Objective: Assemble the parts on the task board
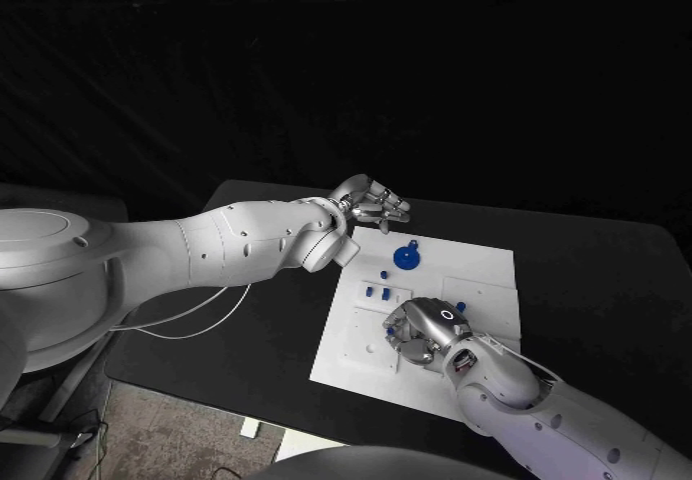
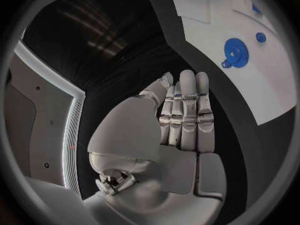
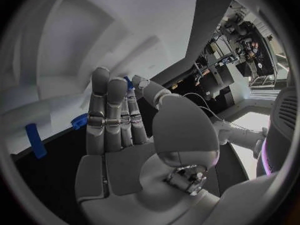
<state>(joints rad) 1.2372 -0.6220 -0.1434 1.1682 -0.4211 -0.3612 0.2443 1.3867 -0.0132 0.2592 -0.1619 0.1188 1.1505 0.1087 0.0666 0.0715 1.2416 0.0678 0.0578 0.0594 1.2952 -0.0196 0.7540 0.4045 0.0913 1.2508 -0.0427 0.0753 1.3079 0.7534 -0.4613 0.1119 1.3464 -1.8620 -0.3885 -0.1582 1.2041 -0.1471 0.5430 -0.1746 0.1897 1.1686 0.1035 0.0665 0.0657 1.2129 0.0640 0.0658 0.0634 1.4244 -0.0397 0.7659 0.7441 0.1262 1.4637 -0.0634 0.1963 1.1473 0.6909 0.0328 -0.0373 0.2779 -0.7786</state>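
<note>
Black tabletop, white task board (image 1: pixel 476 265) mid-table. Left hand (image 1: pixel 372 205) empty, fingers apart, off board's far-left corner near blue gear (image 1: pixel 408 258). Right hand (image 1: pixel 421 330) over board centre; grasp unclear. Next: probably seat a part.

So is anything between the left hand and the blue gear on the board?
Nothing visible: the left hand hovers past the board far corner, the gear lies just beyond on bare white plate.
</note>
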